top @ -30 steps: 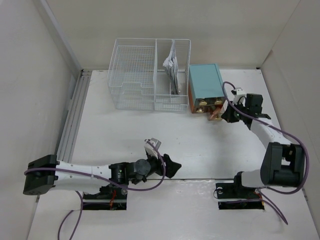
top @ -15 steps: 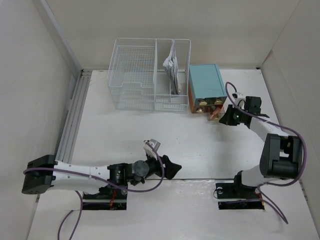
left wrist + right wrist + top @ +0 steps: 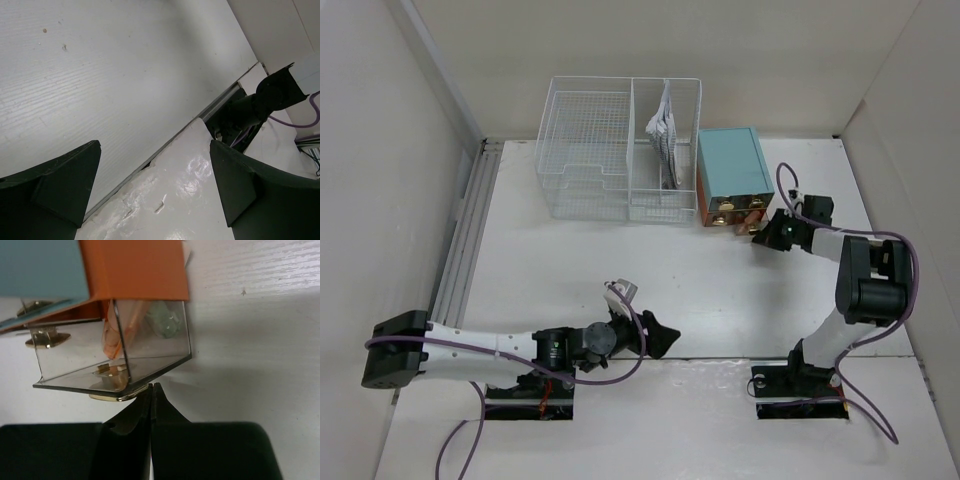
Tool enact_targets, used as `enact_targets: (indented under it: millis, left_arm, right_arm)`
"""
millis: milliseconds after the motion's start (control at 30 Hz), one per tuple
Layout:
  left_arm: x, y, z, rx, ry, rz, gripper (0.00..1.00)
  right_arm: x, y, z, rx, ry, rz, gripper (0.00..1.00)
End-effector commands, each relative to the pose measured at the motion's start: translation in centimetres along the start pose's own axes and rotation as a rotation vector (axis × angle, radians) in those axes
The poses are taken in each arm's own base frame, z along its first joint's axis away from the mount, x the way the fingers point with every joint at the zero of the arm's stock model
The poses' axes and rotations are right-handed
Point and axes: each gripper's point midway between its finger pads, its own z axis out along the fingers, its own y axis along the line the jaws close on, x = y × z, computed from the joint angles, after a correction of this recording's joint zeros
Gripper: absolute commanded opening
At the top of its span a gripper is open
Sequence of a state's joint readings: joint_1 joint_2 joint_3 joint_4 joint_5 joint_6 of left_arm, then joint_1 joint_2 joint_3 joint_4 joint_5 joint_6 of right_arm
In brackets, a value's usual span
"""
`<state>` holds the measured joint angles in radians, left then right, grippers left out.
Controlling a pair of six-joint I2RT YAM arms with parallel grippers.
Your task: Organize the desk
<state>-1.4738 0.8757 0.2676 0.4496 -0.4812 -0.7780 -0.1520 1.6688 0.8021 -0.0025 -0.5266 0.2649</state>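
Right gripper [image 3: 151, 390], clenched, tips at the small brass knob [image 3: 117, 396] of the clear plastic drawer [image 3: 150, 340]; left gripper [image 3: 154, 150] gapes released over the near edge of the flat matte white bench [image 3: 720, 290].

We can read no text, label, brand, number or sign in any of these views. The cloth in the wire basket [image 3: 585, 150] shows a greyish pattern, too small for us to tell whether it is print. On the teal drawer box [image 3: 730, 165] and the desk [image 3: 720, 290] we make out no lettering.
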Motion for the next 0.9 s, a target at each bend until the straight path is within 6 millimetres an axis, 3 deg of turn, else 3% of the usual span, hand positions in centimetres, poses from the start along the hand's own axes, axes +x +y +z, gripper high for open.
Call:
enact_targets:
  millis: [0,200,533,667,733,867]
  left_arm:
    - [-0.6,-0.5,-0.2,0.012,-0.023,-0.026,0.89]
    - [-0.6,-0.5,-0.1,0.000,-0.025,-0.032,0.89]
    - [-0.3,-0.6,0.5,-0.025,-0.003,-0.013,0.89]
    - [-0.3,-0.6,0.5,-0.025,-0.003,-0.013,0.90]
    - [-0.3,-0.6,0.5,-0.025,-0.003,-0.013,0.90]
    - [-0.6,-1.0,0.5,-0.019,-0.009,-0.017,0.90]
  right_arm:
    - [-5.0,1.3,0.3,-0.041,-0.153,0.052,0.00]
    - [-7.3,2.6,0.8,-0.112,-0.225,0.106,0.00]
    - [-9.8,2.7,2.4,-0.161,-0.303,0.198,0.00]
    - [-9.8,2.6,2.8,-0.175,-0.300,0.202,0.00]
    - [-9.1,2.6,2.3,-0.184,-0.276,0.214,0.00]
    - [-8.0,3.1,-1.1,-0.179,-0.273,0.168,0.00]
